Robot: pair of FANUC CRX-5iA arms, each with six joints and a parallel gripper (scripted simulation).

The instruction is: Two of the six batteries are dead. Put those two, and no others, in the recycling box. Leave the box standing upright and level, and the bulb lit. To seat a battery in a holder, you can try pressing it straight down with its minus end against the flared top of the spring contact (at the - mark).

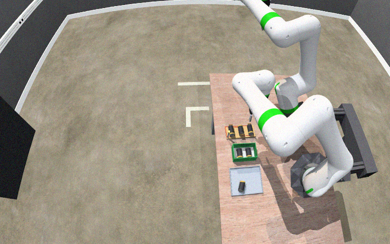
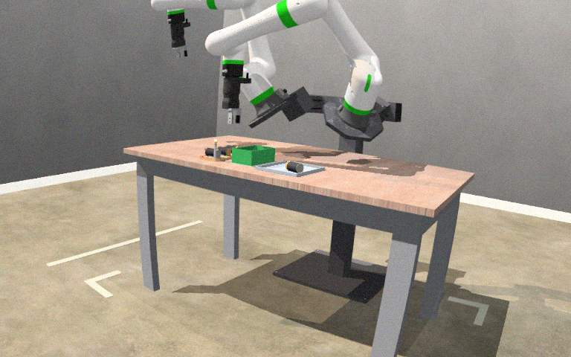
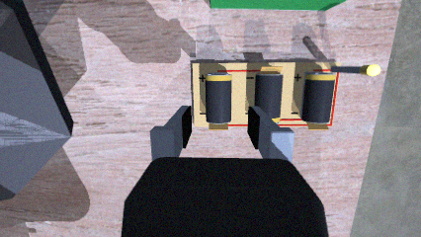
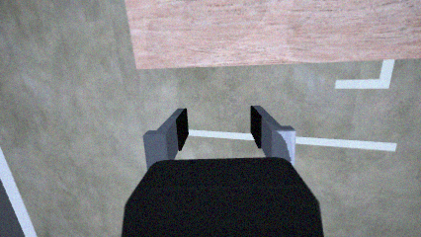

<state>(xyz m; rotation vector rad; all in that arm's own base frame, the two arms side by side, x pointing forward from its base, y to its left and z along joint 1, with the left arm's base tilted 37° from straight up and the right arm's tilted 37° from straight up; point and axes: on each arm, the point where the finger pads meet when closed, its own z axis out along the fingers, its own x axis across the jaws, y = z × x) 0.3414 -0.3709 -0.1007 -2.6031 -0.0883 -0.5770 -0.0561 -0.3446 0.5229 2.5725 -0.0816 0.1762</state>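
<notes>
Shows black "+", "−", "+" in a row on the tan holder board (image 1: 235,132) (image 2: 204,158) (image 3: 240,96), with "−" opposite each "+" and a partly hidden, unreadable mark opposite the middle "−".
</notes>
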